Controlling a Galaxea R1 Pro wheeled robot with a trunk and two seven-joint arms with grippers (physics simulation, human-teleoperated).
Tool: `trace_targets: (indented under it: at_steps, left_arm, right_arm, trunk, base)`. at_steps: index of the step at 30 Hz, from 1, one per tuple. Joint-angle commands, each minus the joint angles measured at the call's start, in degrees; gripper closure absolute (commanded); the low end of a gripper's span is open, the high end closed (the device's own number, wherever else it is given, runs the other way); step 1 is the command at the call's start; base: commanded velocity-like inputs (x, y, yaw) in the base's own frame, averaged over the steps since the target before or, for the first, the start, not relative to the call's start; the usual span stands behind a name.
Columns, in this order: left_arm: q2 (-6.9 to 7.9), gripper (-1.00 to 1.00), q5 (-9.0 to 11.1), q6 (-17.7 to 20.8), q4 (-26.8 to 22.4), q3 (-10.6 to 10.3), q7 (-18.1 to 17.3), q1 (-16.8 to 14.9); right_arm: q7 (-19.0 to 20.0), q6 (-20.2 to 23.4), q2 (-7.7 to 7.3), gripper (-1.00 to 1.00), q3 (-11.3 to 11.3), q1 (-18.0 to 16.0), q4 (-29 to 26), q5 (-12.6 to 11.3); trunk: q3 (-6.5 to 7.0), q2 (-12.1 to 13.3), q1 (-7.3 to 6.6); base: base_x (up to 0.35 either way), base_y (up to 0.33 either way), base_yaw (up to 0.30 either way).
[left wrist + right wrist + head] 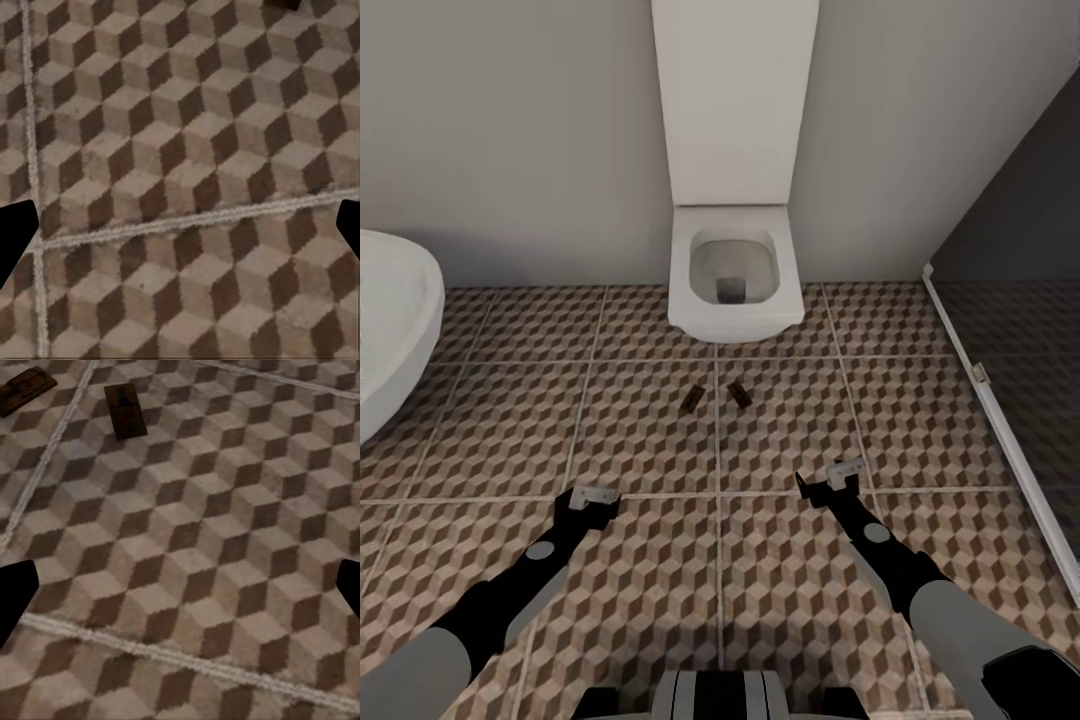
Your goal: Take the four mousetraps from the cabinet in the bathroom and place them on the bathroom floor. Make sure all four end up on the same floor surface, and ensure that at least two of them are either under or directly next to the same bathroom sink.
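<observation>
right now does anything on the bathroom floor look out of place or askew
Two mousetraps lie on the bathroom floor just in front of the toilet, angled away from each other, not beside the sink at the left. Nothing looks spilled or broken.

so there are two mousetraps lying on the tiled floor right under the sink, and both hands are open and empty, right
Not quite. The two mousetraps lie on the tiled floor in front of the toilet, not under the sink, which stands off to the left in the head view. The rest holds: the left hand and right hand are open and empty.
</observation>
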Motion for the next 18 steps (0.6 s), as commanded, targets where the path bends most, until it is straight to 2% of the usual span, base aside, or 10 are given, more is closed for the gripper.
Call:
trace_targets:
  at_steps: [1, 13, 18]
  left_arm:
    - [0.14, -1.0, 0.7, -0.48, -0.05, -0.48, 0.5, 0.13]
    - [0.13, -1.0, 1.0, -3.02, -0.28, -0.49, 0.51, 2.98]
    - [0.14, -1.0, 1.01, -3.54, -2.9, -0.48, 0.7, 3.41]
  right_arm:
    - [0.52, -0.2, -0.07, -1.0, 0.27, -0.04, 0.05, -0.61]
    - [1.69, -0.27, -0.17, -1.0, 0.27, -0.04, 0.64, -0.59]
    - [1.69, -0.88, -0.17, -1.0, 0.31, -0.04, 1.2, -0.61]
  trunk:
    - [0.16, 0.4, -0.23]
    - [2.31, 5.21, -2.87]
    - [3.21, 7.22, -3.96]
  base:
    - [0.0, 0.0, 0.0]
    - [0.0, 0.0, 0.0]
    - [0.0, 0.0, 0.0]
